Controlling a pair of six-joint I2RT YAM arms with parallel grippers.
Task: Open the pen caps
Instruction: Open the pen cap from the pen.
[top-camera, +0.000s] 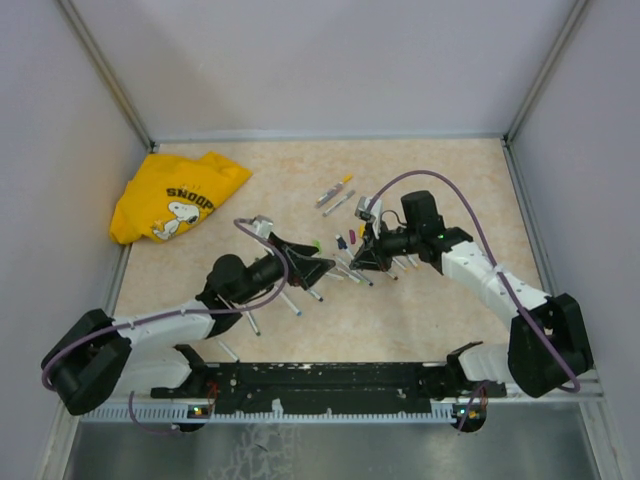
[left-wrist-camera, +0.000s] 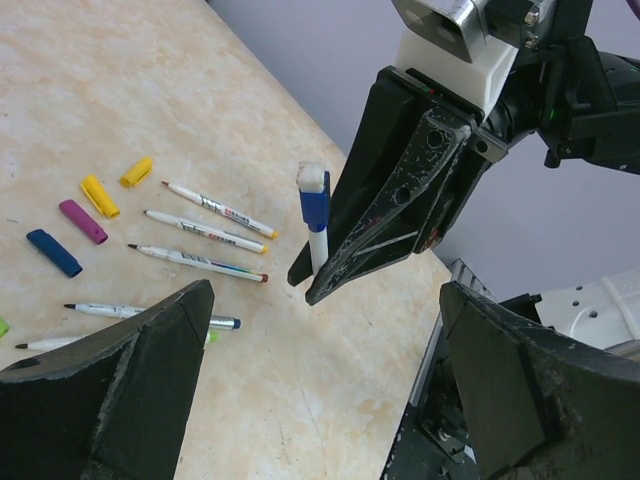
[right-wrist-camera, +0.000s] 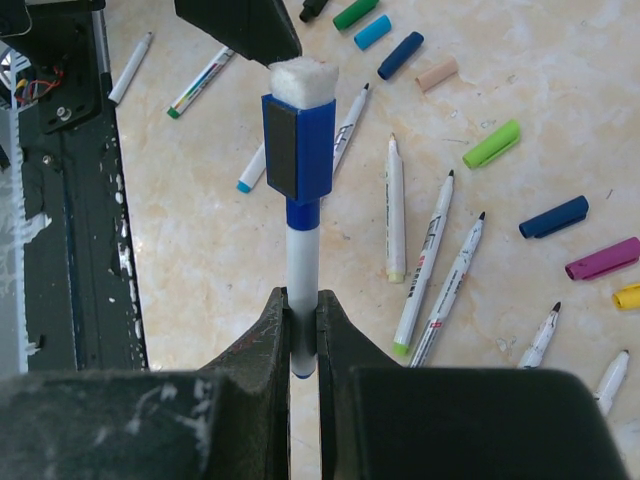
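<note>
Capped pen (right-wrist-camera: 301, 250): one, upright, clamped low on its barrel by the right hand (right-wrist-camera: 303, 312). Its blue cap (right-wrist-camera: 297, 145) sits on top, near the left hand (left-wrist-camera: 325, 335), which is spread wide and empty.
Risk: the pull tilts or slides the pen in that narrow pinch.
Tabletop (right-wrist-camera: 200, 260): ten loose caps (right-wrist-camera: 491, 143), about ten uncapped pens (right-wrist-camera: 395, 205).
</note>
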